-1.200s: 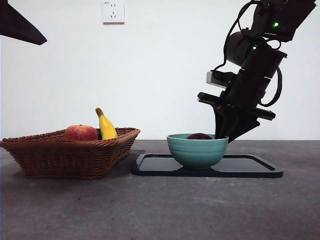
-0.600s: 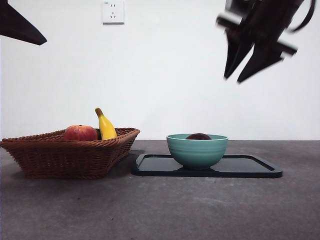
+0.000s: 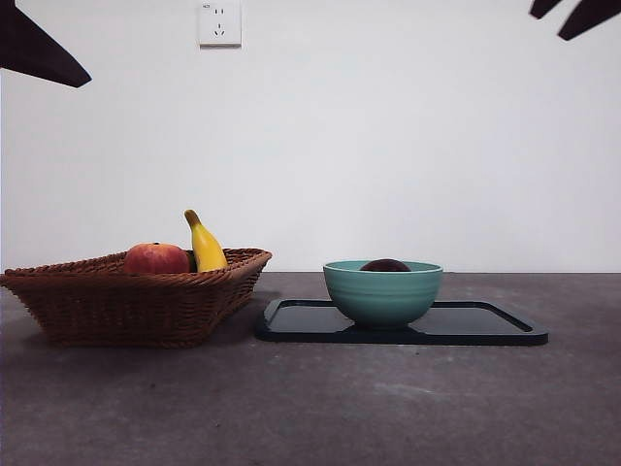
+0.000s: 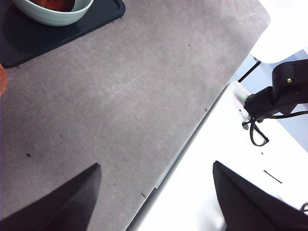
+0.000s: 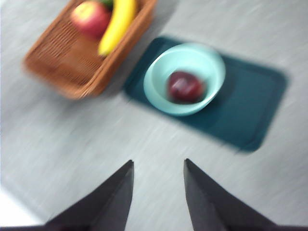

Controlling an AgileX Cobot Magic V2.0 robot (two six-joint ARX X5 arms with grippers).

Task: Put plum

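Plum (image 5: 185,86) rests inside bowl (image 3: 382,292); right hand (image 5: 158,187), released and empty, is high up, well to the right of bowl — placement looks complete, retreat under way.

No text, label or number is legible on anything here.

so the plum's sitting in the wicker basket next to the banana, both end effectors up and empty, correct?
Not quite: the plum lies in the teal bowl on the dark tray, as the right wrist view shows. The banana is in the wicker basket. Both end effectors are up and empty.
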